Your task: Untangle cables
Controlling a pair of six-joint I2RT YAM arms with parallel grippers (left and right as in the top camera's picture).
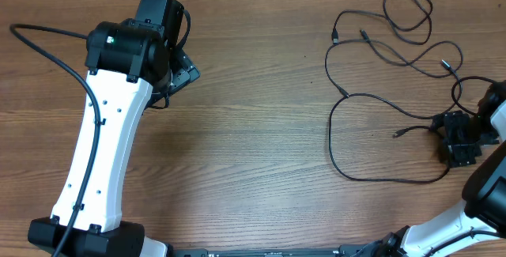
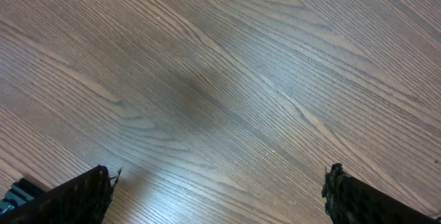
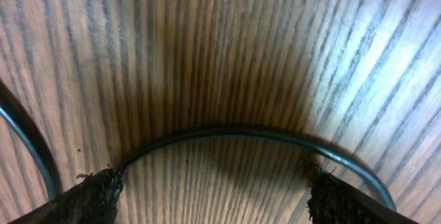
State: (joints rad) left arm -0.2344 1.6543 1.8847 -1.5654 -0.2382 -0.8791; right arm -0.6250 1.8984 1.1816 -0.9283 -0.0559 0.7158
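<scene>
Several thin black cables [image 1: 345,95] lie in loose crossing loops on the right side of the wooden table, with small plugs at their ends. My right gripper [image 1: 460,145] is low over the right end of the tangle. In the right wrist view it [image 3: 213,193] stands open, and one cable [image 3: 227,133] arcs across the wood just ahead of both fingertips. A second strand [image 3: 27,141] curves past on the left. My left gripper [image 1: 188,73] hovers far from the cables at the upper left. In its wrist view it [image 2: 217,193] is open over bare wood.
The table [image 1: 253,146] is brown wood grain. The white left arm [image 1: 103,154] stretches from the near left edge toward the back, with a thick black robot cable [image 1: 47,47] looping off to the left. The right arm's base [image 1: 474,217] sits at the near right corner.
</scene>
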